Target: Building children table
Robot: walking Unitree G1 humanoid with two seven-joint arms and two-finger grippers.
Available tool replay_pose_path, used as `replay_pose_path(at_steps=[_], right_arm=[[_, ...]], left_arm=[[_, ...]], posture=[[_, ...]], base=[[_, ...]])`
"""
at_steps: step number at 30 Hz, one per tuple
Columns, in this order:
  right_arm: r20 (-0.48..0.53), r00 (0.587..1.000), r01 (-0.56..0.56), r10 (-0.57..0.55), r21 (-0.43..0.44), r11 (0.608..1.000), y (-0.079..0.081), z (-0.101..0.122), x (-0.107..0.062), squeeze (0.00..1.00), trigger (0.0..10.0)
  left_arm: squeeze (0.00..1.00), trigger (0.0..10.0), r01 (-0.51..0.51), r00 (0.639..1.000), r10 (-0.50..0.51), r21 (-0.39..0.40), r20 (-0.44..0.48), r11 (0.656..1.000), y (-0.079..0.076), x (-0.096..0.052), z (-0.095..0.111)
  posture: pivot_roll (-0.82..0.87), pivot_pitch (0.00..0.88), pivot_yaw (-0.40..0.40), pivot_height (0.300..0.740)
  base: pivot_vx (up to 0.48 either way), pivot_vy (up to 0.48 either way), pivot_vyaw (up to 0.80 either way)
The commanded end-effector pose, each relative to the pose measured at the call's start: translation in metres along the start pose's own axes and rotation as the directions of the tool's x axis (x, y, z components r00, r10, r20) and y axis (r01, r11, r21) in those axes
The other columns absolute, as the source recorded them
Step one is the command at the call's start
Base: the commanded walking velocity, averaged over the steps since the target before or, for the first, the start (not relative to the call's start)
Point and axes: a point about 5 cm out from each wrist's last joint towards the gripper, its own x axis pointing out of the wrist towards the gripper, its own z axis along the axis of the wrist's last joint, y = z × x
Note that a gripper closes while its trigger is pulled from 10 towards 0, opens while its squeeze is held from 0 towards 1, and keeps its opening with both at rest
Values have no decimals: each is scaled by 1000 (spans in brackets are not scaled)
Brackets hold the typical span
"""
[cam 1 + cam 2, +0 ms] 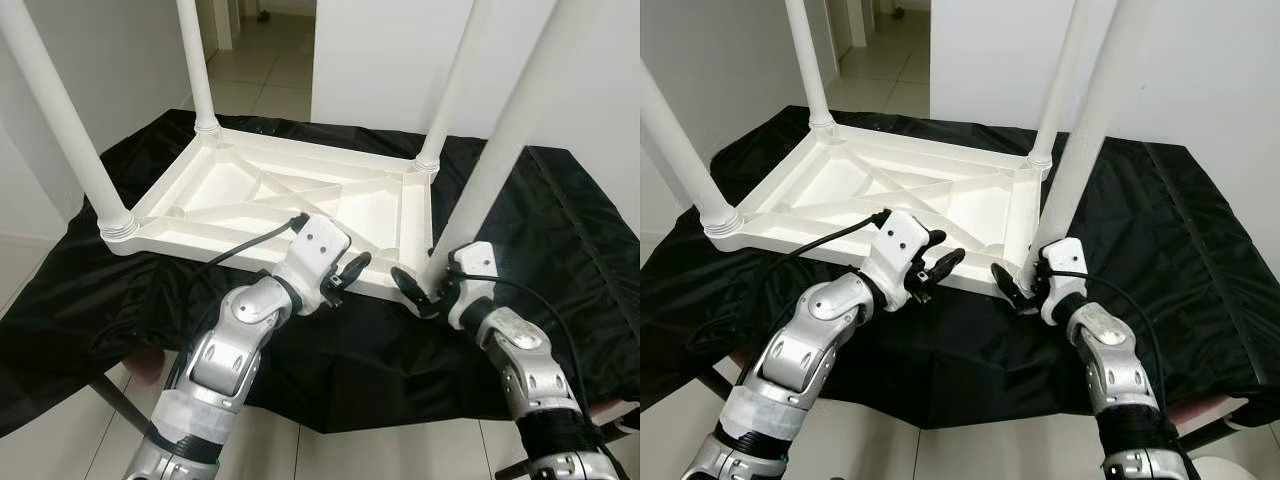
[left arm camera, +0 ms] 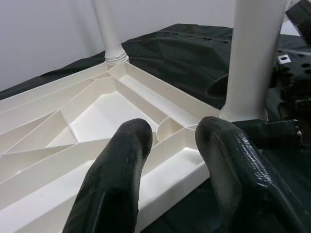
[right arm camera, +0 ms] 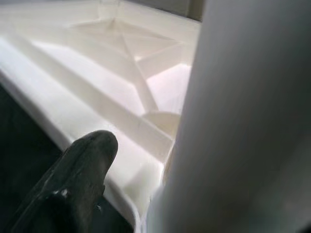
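A white plastic children's table (image 1: pixel 260 190) lies upside down on a black cloth (image 1: pixel 560 230), its four white legs pointing up. My left gripper (image 1: pixel 348 278) is open and hovers just over the tabletop's near edge, left of the near-right leg (image 1: pixel 500 150). In the left wrist view its fingers (image 2: pixel 121 165) are spread apart above the ribbed underside (image 2: pixel 73 131) with nothing between them. My right gripper (image 1: pixel 428 285) sits at the base of that near-right leg. One black finger (image 3: pixel 82 170) stands off the leg (image 3: pixel 243 116) with a gap; the other finger is hidden behind it.
The cloth covers a low support and hangs over its near edge. The other legs rise at the near left (image 1: pixel 60 110), far left (image 1: pixel 197 70) and far right (image 1: pixel 450 90). White walls stand close behind, with a doorway (image 1: pixel 260 40) onto a tiled floor.
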Motion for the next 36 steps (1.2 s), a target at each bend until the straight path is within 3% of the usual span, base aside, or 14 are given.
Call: replay_pose_path(at_steps=[1, 14, 19, 20, 21, 22, 25, 30, 31, 33, 35, 36], right_arm=[[-24, 999, -26, 26, -1, 1000, 2, -3, 6, 0, 0], [-80, 997, 14, -11, 30, 999, -2, -16, 9, 0, 0], [-73, 990, 124, -119, 58, 991, -1, -18, 9, 0, 0], [-70, 987, 151, -146, 64, 986, -1, -18, 9, 0, 4784], [-70, 987, 151, -146, 64, 986, -1, -18, 9, 0, 4784], [-66, 983, 177, -172, 76, 981, -1, -17, 9, 0, 10000], [-45, 967, 253, -249, 127, 959, 1, -15, 9, 0, 10000], [-36, 957, 291, -289, 147, 946, 4, -14, 8, 0, 10000], [-27, 911, 408, -412, 212, 888, 13, -12, 7, 0, 10000], [-27, 911, 408, -412, 212, 888, 13, -12, 7, 0, 10000], [-42, 858, 506, -512, 241, 828, 22, -11, 5, 0, 10000], [-42, 858, 506, -512, 241, 828, 22, -11, 5, 0, 10000]], left_arm=[[0, 10000, -40, 999, 41, 9, -11, 999, 3, 0, -2], [0, 10000, -79, 997, 79, 0, -17, 997, 7, -4, -1], [0, 10000, -77, 997, 77, -2, -23, 997, 5, -5, -3], [0, 10000, -76, 997, 76, -2, -24, 997, 5, -5, -3], [0, 10000, -76, 997, 76, -2, -24, 997, 5, -5, -3], [0, 10000, -76, 997, 75, -3, -24, 997, 5, -5, -3], [0, 10000, -75, 997, 75, -4, -23, 997, 6, -4, -2], [0, 10000, -76, 997, 76, -4, -22, 997, 6, -4, -2], [0, 10000, -79, 997, 79, -13, -23, 997, 6, -2, -3], [0, 10000, -79, 997, 79, -13, -23, 997, 6, -2, -3], [0, 10000, -83, 996, 82, -21, -25, 996, 5, -1, -4], [0, 10000, -83, 996, 82, -21, -25, 996, 5, -1, -4]], posture=[[54, 0, -19, 740], [70, 4, -31, 740], [67, 9, -28, 740], [65, 10, -28, 740], [65, 10, -28, 740], [64, 11, -28, 740], [54, 15, -27, 740], [51, 15, -26, 740], [43, 16, -25, 740], [43, 16, -25, 740], [41, 16, -25, 740], [41, 16, -25, 740]], base=[[0, 0, 0], [0, 0, 0], [0, 0, 0], [0, 0, 0], [0, 0, 0], [0, 0, 0], [0, 0, 0], [0, 0, 0], [0, 0, 0], [0, 0, 0], [0, 0, 0], [0, 0, 0]])
